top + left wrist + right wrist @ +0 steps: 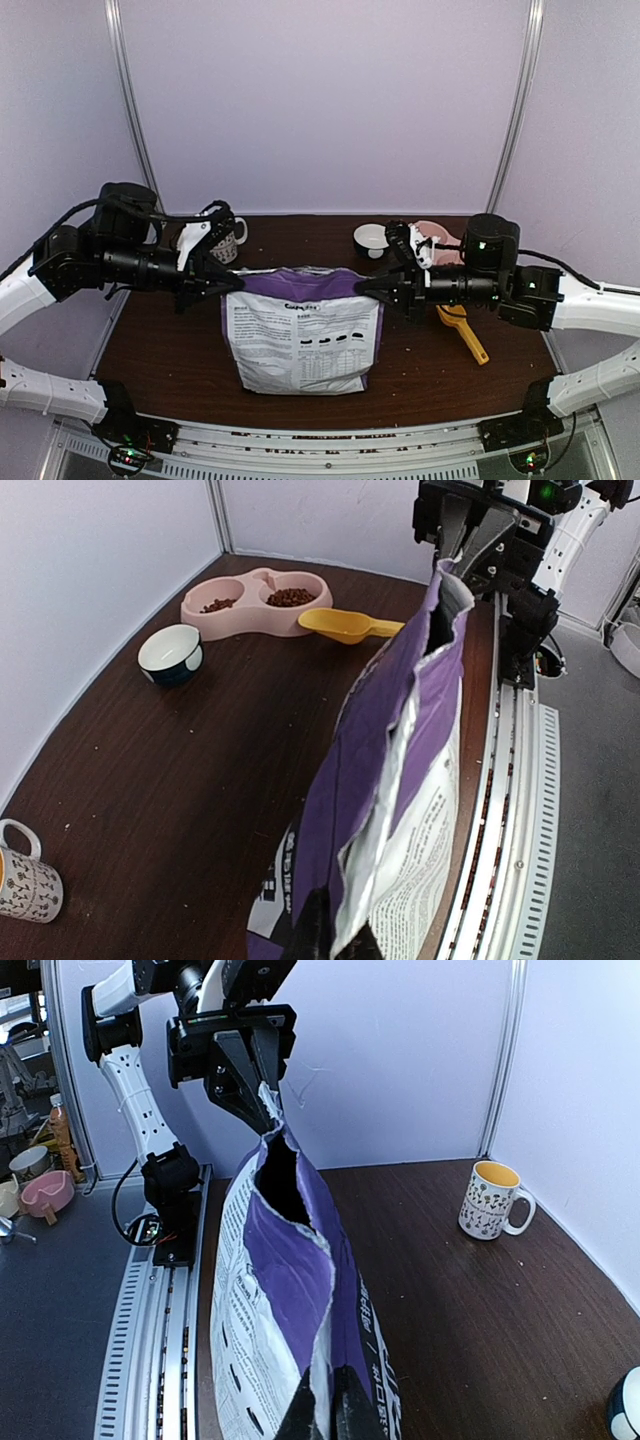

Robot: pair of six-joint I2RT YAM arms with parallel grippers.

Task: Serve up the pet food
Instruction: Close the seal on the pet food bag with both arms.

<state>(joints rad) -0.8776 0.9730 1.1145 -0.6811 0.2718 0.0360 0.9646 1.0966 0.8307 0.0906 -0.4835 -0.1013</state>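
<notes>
The purple pet food bag [300, 335] is stood mid-table, its top corners pinched tight by the left gripper [238, 281] and right gripper [364, 290]. They should be drawn apart evenly so nothing is tipped.

The bag [300, 335]: its top opening shows only dark in both wrist views; contents cannot be determined. Print on its white panel is too small to read. Top view: the pink double bowl [432, 229], beyond the bag to the right, is mostly covered by the right arm [490, 250]; the yellow scoop [468, 340], right of the bag, probably has its cup under that arm. Left wrist view: the mug [28, 882], left of the bag, is cut by the frame edge.
</notes>
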